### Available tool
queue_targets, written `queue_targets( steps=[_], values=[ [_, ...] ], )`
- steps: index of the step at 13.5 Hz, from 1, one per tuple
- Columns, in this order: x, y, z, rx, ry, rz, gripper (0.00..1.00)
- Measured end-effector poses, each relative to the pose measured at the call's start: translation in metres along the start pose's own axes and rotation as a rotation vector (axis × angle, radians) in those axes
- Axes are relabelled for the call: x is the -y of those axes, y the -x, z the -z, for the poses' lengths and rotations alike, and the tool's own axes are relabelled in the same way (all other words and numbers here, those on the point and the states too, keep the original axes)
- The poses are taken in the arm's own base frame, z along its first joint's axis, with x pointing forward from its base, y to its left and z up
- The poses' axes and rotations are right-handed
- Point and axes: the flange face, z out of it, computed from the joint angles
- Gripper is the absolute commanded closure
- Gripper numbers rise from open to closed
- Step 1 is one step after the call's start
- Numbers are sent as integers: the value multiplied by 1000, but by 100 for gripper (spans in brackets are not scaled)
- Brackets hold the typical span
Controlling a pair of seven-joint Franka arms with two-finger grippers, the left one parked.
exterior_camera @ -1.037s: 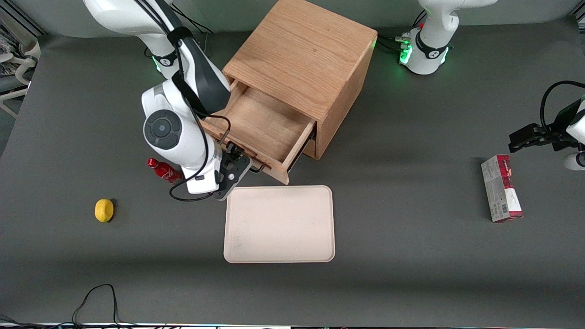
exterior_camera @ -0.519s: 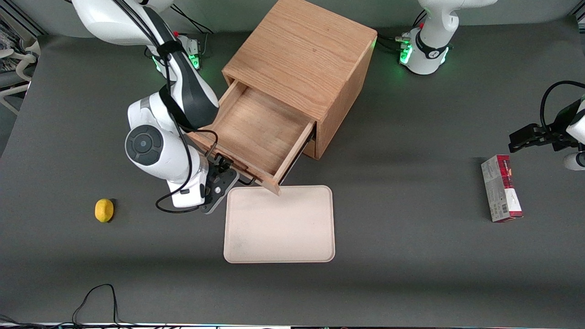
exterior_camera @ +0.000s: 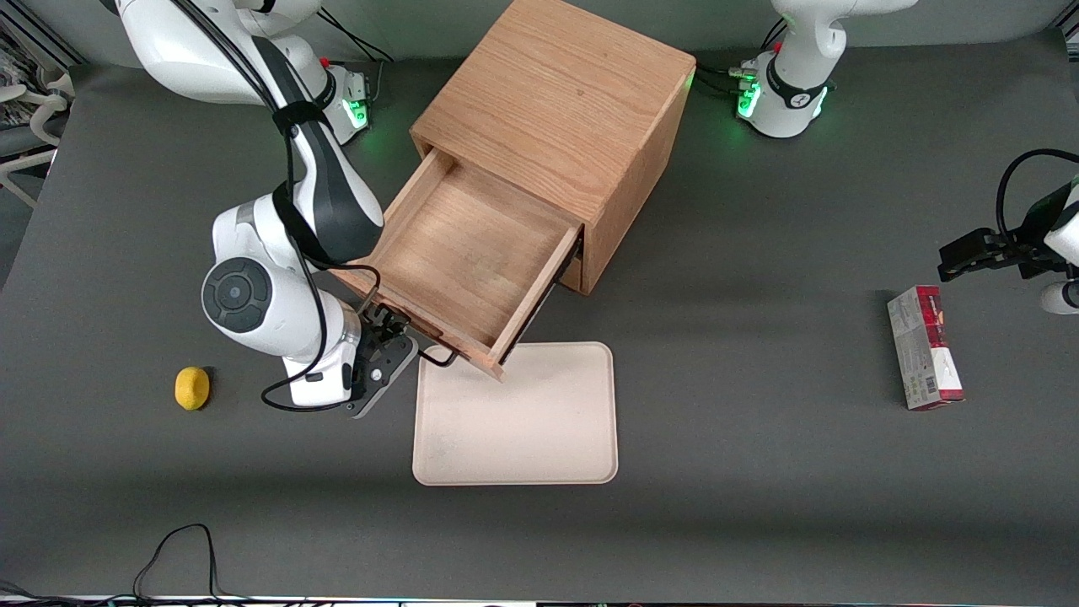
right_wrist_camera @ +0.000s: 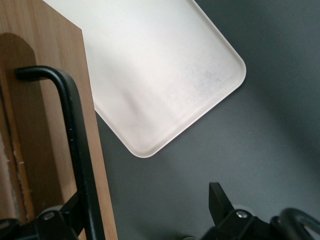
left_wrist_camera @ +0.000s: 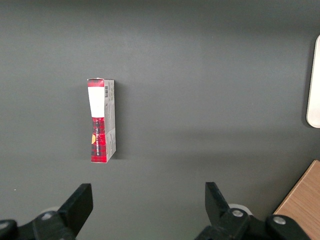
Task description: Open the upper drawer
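Observation:
The upper drawer (exterior_camera: 459,257) of the light-oak cabinet (exterior_camera: 565,93) stands pulled far out, its inside bare. Its front corner overhangs the tray. My right gripper (exterior_camera: 394,335) is at the drawer's front panel (right_wrist_camera: 45,100), nearer the front camera than the cabinet. In the right wrist view the gripper (right_wrist_camera: 147,200) is open, its fingers wide apart. The thin black bar handle (right_wrist_camera: 75,135) runs between them, close against one finger (right_wrist_camera: 75,212). The handle's end shows in the front view (exterior_camera: 438,360). The lower drawer is hidden under the upper one.
A pale tray (exterior_camera: 523,421) lies on the dark table in front of the drawer; it also shows in the right wrist view (right_wrist_camera: 160,70). A yellow lemon (exterior_camera: 192,388) lies toward the working arm's end. A red-and-white box (exterior_camera: 923,346) lies toward the parked arm's end.
The arm has drawn back toward the front camera and the drawer has slid much farther out, now overhanging the tray's corner. The red bottle seen earlier is now hidden by the arm.

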Motion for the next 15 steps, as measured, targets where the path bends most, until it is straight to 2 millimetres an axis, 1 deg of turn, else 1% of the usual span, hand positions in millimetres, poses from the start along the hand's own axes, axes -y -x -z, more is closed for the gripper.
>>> queue_targets(
  steps=[2,3,4,5,7,9,10,12,15],
  values=[
    [1,-1,1,-1,0,2,0],
    [2,-2,4,0,-2,5,0],
    [3,-4,11,-1,-3,8,0],
    [3,-6,25,-8,1,11,0],
    [5,-10,59,-31,13,19,0],
    [1,-8,90,-47,23,14,0],
    [-5,-3,105,-55,28,2,0],
    [-23,13,136,-80,43,-61,0],
    [-48,56,183,-92,53,-202,0]
  ],
)
